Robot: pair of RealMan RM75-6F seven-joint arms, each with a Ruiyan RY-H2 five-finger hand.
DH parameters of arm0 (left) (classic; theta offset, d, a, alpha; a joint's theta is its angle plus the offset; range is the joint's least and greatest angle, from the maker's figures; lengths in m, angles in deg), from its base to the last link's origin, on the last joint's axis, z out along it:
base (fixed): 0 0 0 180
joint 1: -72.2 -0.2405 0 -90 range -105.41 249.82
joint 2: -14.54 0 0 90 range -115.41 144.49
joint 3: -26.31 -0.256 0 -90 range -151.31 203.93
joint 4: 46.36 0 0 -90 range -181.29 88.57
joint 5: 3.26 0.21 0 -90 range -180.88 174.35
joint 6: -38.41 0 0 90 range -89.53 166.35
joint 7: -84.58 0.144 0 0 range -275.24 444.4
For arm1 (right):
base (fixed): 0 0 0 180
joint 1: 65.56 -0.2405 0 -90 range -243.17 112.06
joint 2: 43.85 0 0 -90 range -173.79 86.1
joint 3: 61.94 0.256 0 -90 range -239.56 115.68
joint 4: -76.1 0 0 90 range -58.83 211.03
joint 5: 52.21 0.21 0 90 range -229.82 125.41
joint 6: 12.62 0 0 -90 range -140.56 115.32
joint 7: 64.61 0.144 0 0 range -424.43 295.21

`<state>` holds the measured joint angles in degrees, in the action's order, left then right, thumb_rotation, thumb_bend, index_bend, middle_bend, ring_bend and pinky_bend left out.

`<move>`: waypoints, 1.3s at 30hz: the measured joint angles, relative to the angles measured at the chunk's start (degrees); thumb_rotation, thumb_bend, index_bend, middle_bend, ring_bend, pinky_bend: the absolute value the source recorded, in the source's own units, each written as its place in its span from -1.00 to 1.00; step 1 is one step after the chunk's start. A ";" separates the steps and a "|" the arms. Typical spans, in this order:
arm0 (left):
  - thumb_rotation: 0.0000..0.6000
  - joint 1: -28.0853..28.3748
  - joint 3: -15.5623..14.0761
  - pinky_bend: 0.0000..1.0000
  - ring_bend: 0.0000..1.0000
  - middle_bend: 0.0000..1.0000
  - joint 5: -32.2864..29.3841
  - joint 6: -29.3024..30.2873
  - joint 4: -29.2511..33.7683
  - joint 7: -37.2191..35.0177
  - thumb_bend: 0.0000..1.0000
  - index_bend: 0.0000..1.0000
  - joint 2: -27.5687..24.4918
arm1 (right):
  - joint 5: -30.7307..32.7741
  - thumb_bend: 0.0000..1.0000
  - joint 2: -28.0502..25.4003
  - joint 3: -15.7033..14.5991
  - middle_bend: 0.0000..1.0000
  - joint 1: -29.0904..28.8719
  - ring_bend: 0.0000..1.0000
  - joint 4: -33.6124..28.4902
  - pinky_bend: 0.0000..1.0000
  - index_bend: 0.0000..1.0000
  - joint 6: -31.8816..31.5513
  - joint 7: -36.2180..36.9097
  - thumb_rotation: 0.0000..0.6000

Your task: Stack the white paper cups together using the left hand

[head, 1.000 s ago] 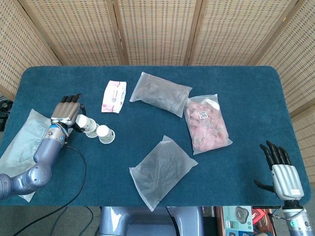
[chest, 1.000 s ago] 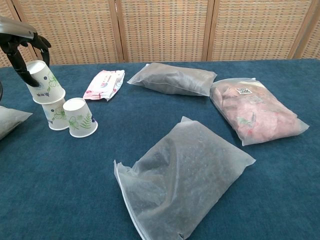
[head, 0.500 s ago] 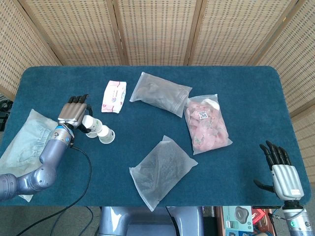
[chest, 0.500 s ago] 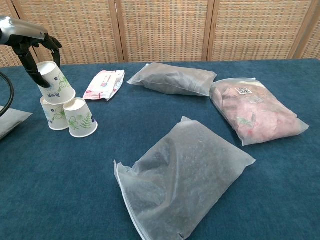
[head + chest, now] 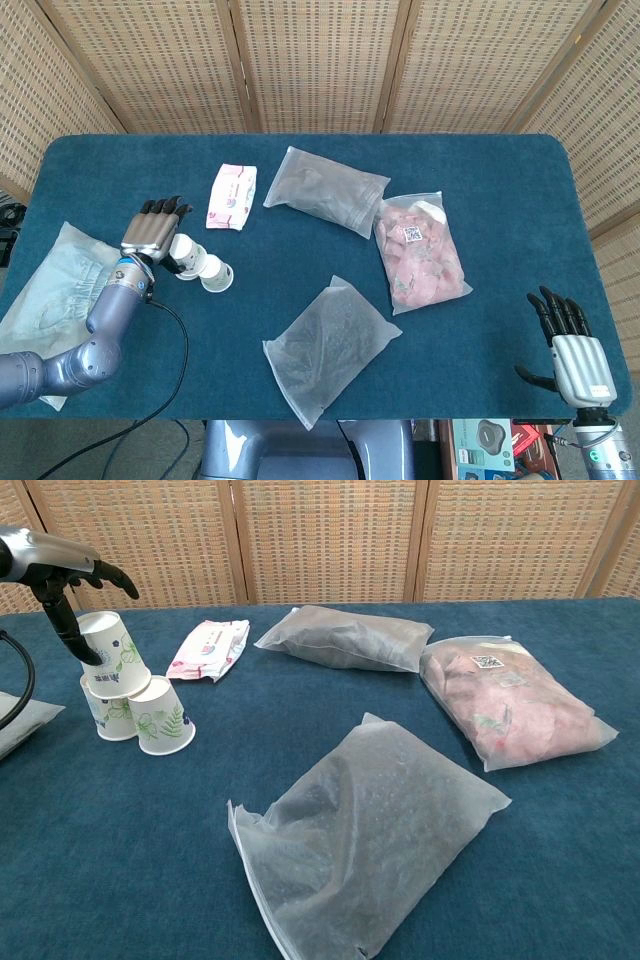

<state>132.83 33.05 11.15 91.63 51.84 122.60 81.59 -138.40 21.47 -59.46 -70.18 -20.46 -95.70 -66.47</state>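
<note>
Three inverted cups are seen at the table's (image 5: 480, 180) left side; the top cup (image 5: 113, 654) is released by the left hand (image 5: 152, 232), tilted, and rests on the left cup (image 5: 108, 712) and the right cup (image 5: 160, 715), which stand touching on the cloth; it is seated squarely on neither but stands across both, and whether any stack is complete cannot be judged. The tilt of the top cup and the thumb against its side are shown only in the chest view; in the head view the top and right cups are largely in sight beside the hand. The right hand (image 5: 573, 355) is shown only in the head view, at the near right corner, fingers apart and holding nothing; a pale bag (image 5: 40, 300) under the left arm is partly seen there too.
</note>
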 measured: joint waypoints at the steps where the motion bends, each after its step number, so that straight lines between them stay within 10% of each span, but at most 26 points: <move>1: 1.00 -0.08 0.08 -1.00 -1.00 -1.00 0.40 0.15 0.02 -0.36 -0.63 -0.83 0.08 | 0.05 -0.86 0.00 0.01 -1.00 0.00 -1.00 0.01 -1.00 -1.00 0.01 0.00 1.00; 12: 1.00 -2.91 3.31 -1.00 -1.00 -1.00 7.75 0.17 10.22 -7.30 -0.62 -0.83 -7.29 | 0.08 -0.86 -0.07 0.07 -1.00 -0.11 -1.00 0.12 -1.00 -1.00 0.22 0.56 1.00; 20: 1.00 -10.91 3.18 -1.00 -1.00 -1.00 24.87 6.96 21.67 -12.58 -0.63 -0.85 -13.21 | -1.10 -0.86 -0.38 0.03 -1.00 0.04 -1.00 0.37 -1.00 -1.00 -0.78 1.61 1.00; 31: 1.00 -34.76 -12.07 -1.00 -1.00 -1.00 67.12 33.71 17.17 -11.56 -0.63 -0.93 -2.03 | -1.90 -0.86 0.00 -0.29 -1.00 -0.03 -1.00 0.75 -1.00 -1.00 -0.88 -0.14 1.00; 39: 1.00 -47.53 -18.05 -1.00 -1.00 -1.00 75.16 43.40 3.94 -11.09 -0.63 -1.00 7.47 | -2.80 -0.86 0.55 -0.88 -1.00 -0.26 -1.00 0.54 -1.00 -1.00 -0.49 -2.36 1.00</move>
<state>85.30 15.00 86.32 135.03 55.78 111.51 89.06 -141.19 22.02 -60.34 -70.44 -19.92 -96.18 -68.84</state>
